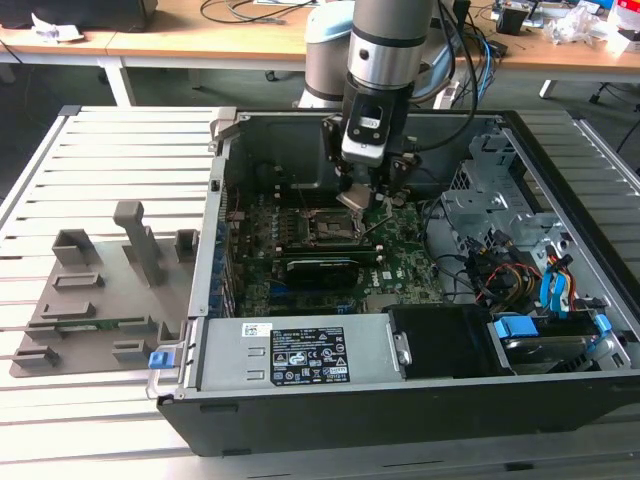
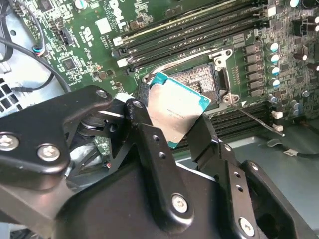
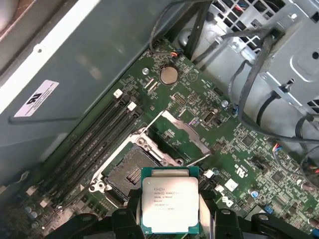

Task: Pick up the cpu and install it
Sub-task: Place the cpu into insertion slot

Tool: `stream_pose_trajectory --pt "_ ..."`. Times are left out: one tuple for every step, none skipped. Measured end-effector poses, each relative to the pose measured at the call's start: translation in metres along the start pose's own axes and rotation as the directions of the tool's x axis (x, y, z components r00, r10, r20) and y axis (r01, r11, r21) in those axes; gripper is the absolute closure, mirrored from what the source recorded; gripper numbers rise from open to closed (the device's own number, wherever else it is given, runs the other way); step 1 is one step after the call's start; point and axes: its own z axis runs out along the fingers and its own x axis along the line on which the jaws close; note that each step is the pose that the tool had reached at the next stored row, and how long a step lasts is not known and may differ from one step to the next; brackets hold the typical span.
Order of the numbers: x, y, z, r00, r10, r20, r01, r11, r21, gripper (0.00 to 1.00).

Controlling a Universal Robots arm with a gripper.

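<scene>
Gripping the cpu (image 3: 169, 206), tool (image 1: 358, 197) near the open socket (image 3: 132, 174) inside the case (image 1: 400, 412).

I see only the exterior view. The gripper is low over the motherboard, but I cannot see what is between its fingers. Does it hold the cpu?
Observer: Yes. In both wrist views the gripper is shut on the cpu, by two opposite edges.
Operator: Is the socket free?
Observer: In the first wrist view the socket is empty, its metal frame swung open.
Operator: Is the cpu seated already?
Observer: No. In the second wrist view it hangs above the motherboard, not in the socket.
</scene>
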Motion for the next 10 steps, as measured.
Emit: stream_pose_trajectory --pt "0.0000 0.0000 0.0000 0.9999 0.015 -0.0003 -0.015 0.9999 0.0004 0.45" --pt "0.0000 0.0000 0.0001 0.9994 0.034 -0.0010 -0.034 0.9994 0.0009 0.45" --pt "0.0000 0.0000 0.0001 0.9987 0.051 -0.0014 -0.051 0.9987 0.0013 0.45" --pt "0.0000 0.0000 0.0001 0.9966 0.083 -0.0023 -0.083 0.9966 0.0022 0.45" --pt "0.0000 0.0000 0.0002 0.9953 0.096 -0.0028 -0.096 0.9953 0.0025 0.45" --pt "0.0000 0.0000 0.0002 0.9943 0.107 -0.0030 -0.107 0.9943 0.0028 0.45" --pt "0.0000 0.0000 0.0002 0.9923 0.124 -0.0035 -0.124 0.9923 0.0034 0.45" --pt "0.0000 0.0000 0.0002 0.9902 0.140 -0.0037 -0.140 0.9902 0.0039 0.45" --pt "0.0000 0.0000 0.0003 0.9870 0.161 -0.0040 -0.161 0.9870 0.0047 0.45" --pt "0.0000 0.0000 0.0003 0.9833 0.182 -0.0043 -0.182 0.9833 0.0055 0.45"
